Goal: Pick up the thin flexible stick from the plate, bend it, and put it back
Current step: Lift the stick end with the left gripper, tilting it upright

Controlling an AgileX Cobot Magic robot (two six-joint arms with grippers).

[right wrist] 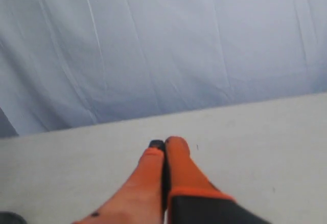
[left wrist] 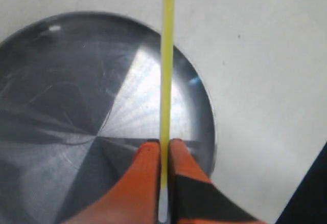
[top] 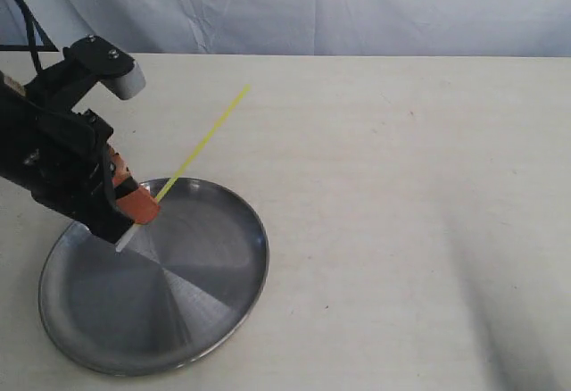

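The thin flexible stick (top: pixel 207 141) is a straight yellow rod, lifted off the plate (top: pixel 223 293) and slanting up toward the back right. My left gripper (top: pixel 147 205) is shut on its lower end, above the plate's far left rim. In the left wrist view the stick (left wrist: pixel 167 55) runs straight out from between the orange fingers (left wrist: pixel 147 168), crossing the steel plate (left wrist: pixel 61 81); the left gripper (left wrist: pixel 163 143) pinches it with no gap. My right gripper (right wrist: pixel 164 143) is shut with nothing in it, over bare table, out of the exterior view.
A pale cloth backdrop (top: pixel 312 7) hangs behind the beige table (top: pixel 401 186). The right wrist view shows the same cloth (right wrist: pixel 153 45) beyond the table's far edge.
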